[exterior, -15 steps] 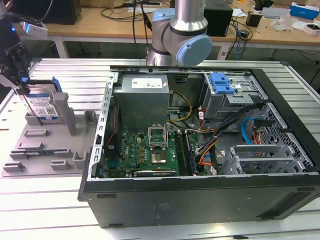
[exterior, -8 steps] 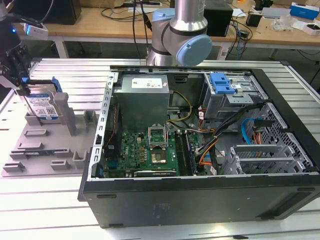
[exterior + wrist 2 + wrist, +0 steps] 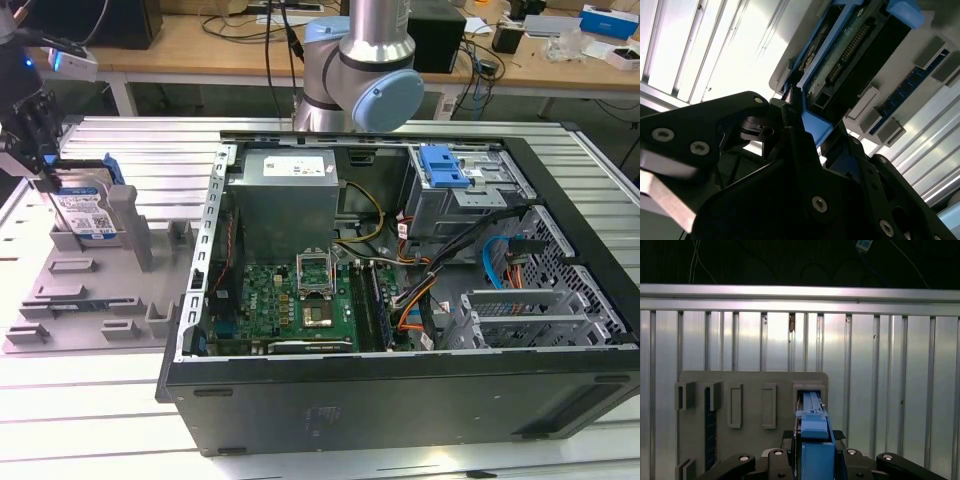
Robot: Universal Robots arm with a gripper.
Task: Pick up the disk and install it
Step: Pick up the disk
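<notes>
Blue plastic is framing the disk [image 3: 85, 212], a flat silver metal slab that we are seeing on its edge in a slot of the grey fixture [image 3: 75, 300] at the exterior view's left, well apart from the open computer case [image 3: 400, 400]. Its white-and-blue label face is facing the exterior camera, its long axis is running roughly upright in that view, and its thin edge is pointing up at the gripper [image 3: 42, 168]. We are finding the gripper's matte black fingers [image 3: 792, 132] drawn narrow and pressing on the blue frame at the disk's upper edge. In the second wrist view the disk [image 3: 850, 55] is showing its dark underside, with a circuit board and a row of connector pins. In the first wrist view the smooth blue rail of the disk [image 3: 814, 427] is running straight away from between the fingers into a rectangular slot of the fixture [image 3: 750, 382]. Bright ribbed aluminium is forming the table [image 3: 100, 410] that is lying under the dull, blocky fixture and the case.
</notes>
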